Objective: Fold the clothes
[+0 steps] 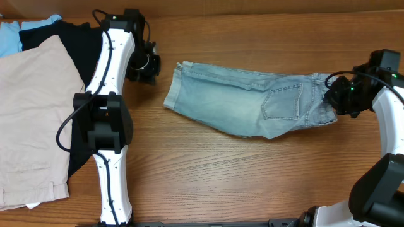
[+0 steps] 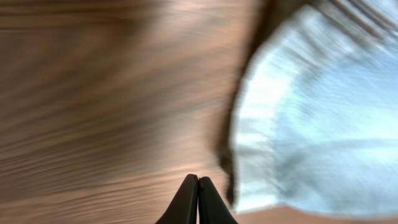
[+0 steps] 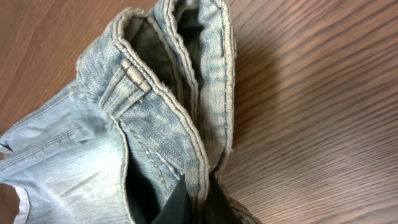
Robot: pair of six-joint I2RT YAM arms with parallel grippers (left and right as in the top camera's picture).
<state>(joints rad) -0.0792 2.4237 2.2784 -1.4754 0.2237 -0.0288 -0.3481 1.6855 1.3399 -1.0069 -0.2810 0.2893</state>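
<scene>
The light blue denim shorts (image 1: 252, 104) lie folded lengthwise across the middle of the wooden table, leg hems to the left, waistband to the right, a back pocket facing up. My right gripper (image 1: 332, 98) is shut on the waistband edge (image 3: 199, 158) at the shorts' right end. My left gripper (image 1: 146, 68) is shut and empty, hovering over bare wood just left of the leg hem (image 2: 261, 124), which shows blurred in the left wrist view.
Larger beige shorts (image 1: 28, 120) lie at the far left with a black garment (image 1: 69, 34) behind and under them and a pale blue cloth (image 1: 12, 34) at the top left corner. The left arm (image 1: 107, 126) stretches up the table beside them.
</scene>
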